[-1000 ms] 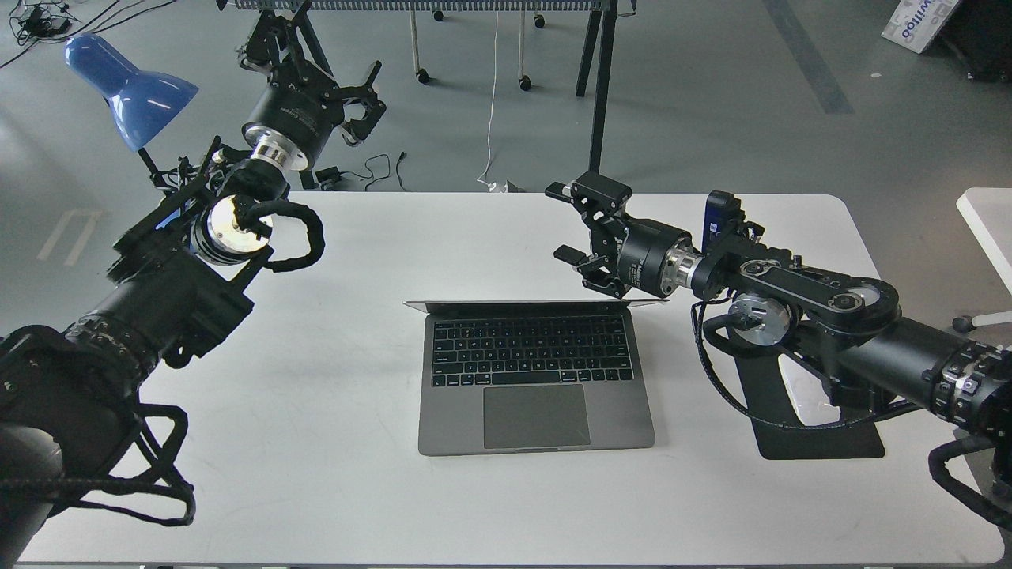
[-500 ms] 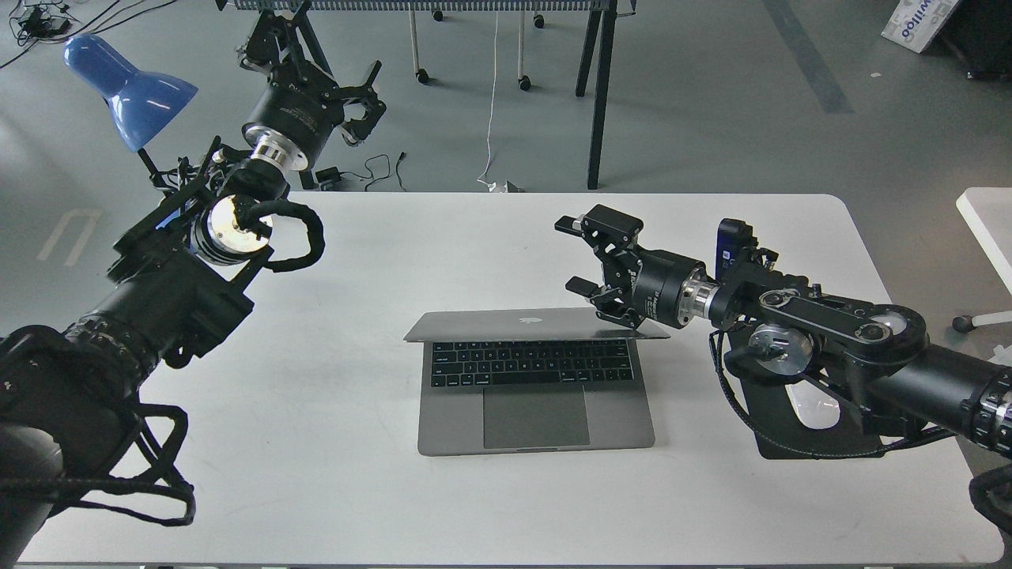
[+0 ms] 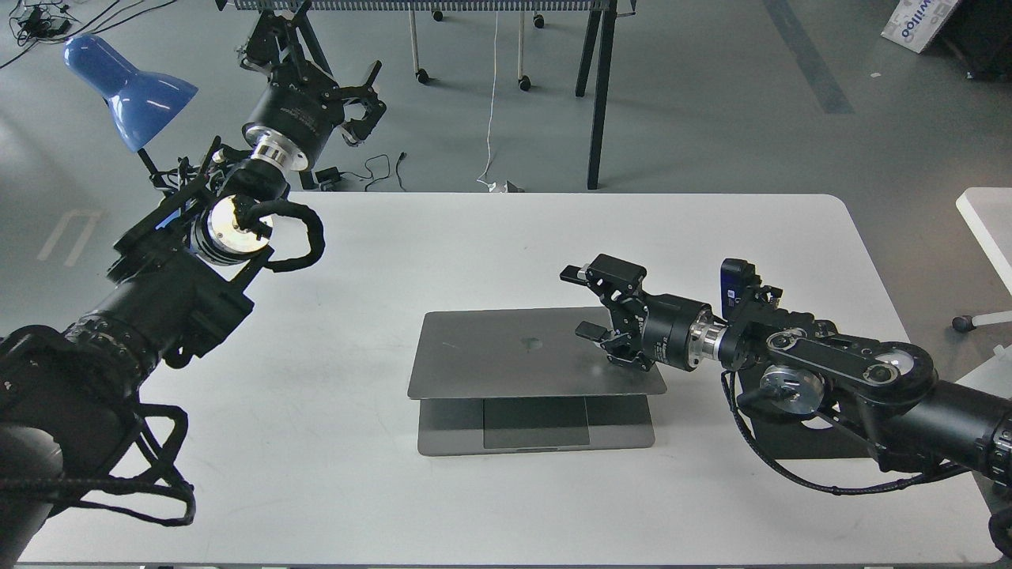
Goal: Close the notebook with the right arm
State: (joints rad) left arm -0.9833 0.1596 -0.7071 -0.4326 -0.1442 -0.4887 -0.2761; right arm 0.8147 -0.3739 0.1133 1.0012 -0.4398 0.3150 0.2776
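Notebook (image 3: 514, 356) mid-table (image 3: 356, 474) (lid lowered), right arm (image 3: 791, 363) beside it.

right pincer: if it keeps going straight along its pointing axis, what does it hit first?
The right pincer points left, over the rear right part of the half-lowered lid of the notebook. Straight on, it would likely skim that lid first, then bare white table beyond. Its height above the lid is unclear, so it might pass clear.

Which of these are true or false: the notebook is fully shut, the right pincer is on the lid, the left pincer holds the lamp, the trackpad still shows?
1. The notebook is fully shut. False: the lid is partly down.
2. The right pincer is open at the lid's right side. True.
3. The left pincer holds the lamp. False: it is apart from it, off the table.
4. The trackpad still shows. True.
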